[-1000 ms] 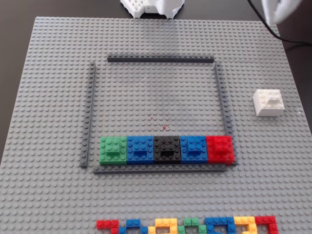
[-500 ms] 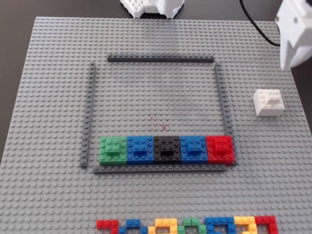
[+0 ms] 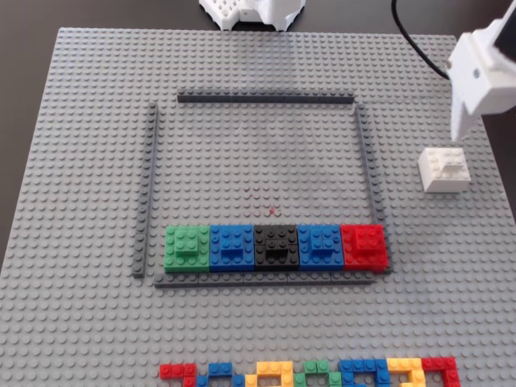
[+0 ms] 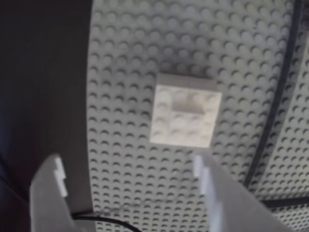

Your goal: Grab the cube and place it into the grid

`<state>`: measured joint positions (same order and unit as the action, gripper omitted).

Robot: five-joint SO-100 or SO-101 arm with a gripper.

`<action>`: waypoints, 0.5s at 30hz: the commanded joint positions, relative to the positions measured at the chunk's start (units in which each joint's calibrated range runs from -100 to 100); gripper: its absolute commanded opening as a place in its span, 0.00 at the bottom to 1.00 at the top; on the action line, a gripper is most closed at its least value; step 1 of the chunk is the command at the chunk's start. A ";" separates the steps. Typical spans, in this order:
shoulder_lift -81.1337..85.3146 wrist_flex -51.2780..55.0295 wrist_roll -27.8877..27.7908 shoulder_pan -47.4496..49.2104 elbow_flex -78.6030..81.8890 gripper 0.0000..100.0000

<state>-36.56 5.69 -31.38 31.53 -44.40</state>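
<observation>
The cube (image 3: 443, 169) is a small white studded block standing on the grey baseplate to the right of the grid (image 3: 266, 98), outside its dark strips. My white gripper (image 3: 463, 129) hangs just above and behind the cube at the right edge of the fixed view. In the wrist view the cube (image 4: 186, 116) lies ahead of the gripper (image 4: 128, 166), which is open, and its fingers (image 4: 48, 188) have only bare studs between them. One grid strip (image 4: 280, 96) runs down the right of that view.
A row of green, blue, black, blue and red blocks (image 3: 276, 246) fills the grid's near side. Small multicoloured bricks (image 3: 310, 373) line the plate's bottom edge. The arm's white base (image 3: 251, 12) sits at the top, and a black cable (image 3: 415, 44) trails at the upper right.
The gripper came into the fixed view from the top right corner and dropped down and leftward toward the cube. The cube and coloured blocks stayed put.
</observation>
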 commanded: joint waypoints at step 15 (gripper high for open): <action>-2.39 -1.34 0.49 -2.03 -3.68 0.36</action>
<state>-40.54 4.76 -31.38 29.64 -44.40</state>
